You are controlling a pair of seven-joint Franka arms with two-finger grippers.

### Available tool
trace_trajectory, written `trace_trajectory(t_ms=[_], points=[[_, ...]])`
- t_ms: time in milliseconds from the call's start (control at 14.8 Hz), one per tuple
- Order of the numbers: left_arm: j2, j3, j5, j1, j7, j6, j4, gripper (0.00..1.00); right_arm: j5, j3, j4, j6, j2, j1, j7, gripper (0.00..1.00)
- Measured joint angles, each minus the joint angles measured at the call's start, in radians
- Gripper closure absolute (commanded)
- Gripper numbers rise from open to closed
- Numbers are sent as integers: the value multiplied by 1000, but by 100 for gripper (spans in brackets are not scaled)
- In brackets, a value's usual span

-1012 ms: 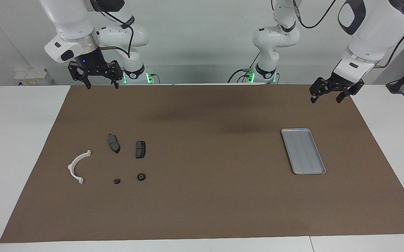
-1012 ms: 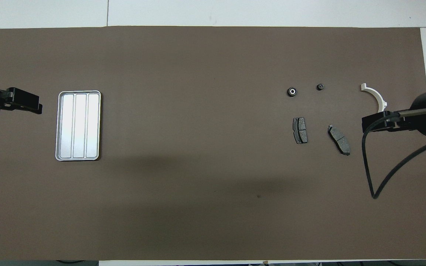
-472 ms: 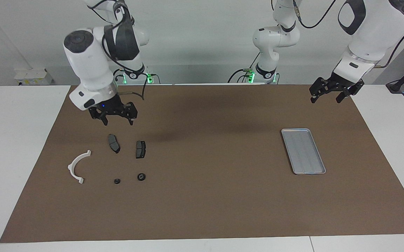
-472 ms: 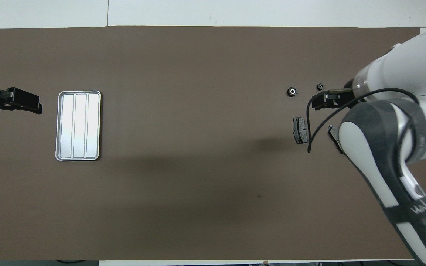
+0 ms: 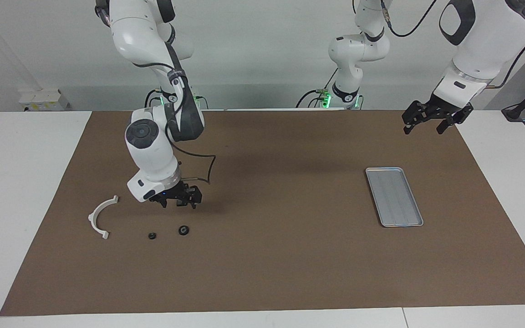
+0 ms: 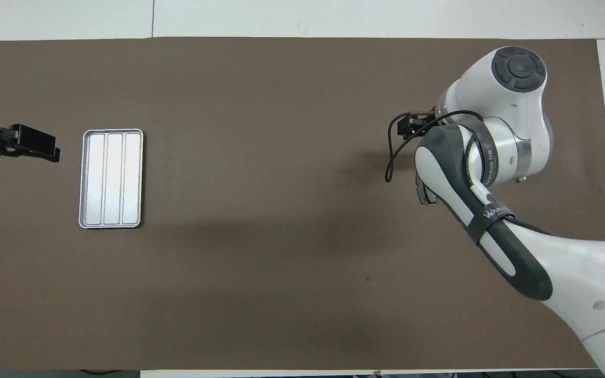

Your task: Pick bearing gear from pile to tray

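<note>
1. Right gripper (image 5: 178, 202), reached out from the right arm's base, hangs low over the pile at the right arm's end of the table, its fingers spread and holding nothing; no contact with any part is visible.
2. Bearing gear (image 5: 183, 230), a small black round piece, lies on the brown mat (image 5: 262, 255) just farther from the robots than the gripper, apart from it.
3. A smaller black round piece (image 5: 152, 236) lies beside the gear, and the white half-ring (image 5: 100, 217) lies past it toward the mat's end edge. All three have open mat around them.
4. In the overhead view the right arm covers most of the pile; only the edge of one dark pad (image 6: 422, 193) shows.
5. Tray (image 5: 394, 196) sits empty, well apart from the pile, toward the left arm's end, with bare mat between.
6. Left gripper (image 5: 430, 122) waits in the air above the mat's end beside the tray, fingers spread, empty.
</note>
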Motion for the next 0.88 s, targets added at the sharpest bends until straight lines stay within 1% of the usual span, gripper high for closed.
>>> trace_trajectory(t_ms=[202,405,540,675,878], points=[[0,0,0,0,0,0,0,0,-27,-2,102,-17,114,0,37,0],[0,0,0,0,0,0,0,0,-84,-2,143,-19,183,3,89,0],[0,0,0,0,0,0,0,0,-88,-2,152,-19,203,5,102,0],[0,0,0,0,0,0,0,0,-88,-2,157,-22,205,6,107,0],[0,0,0,0,-1,3,0,0,-88,-2,165,-27,205,6,107,6]])
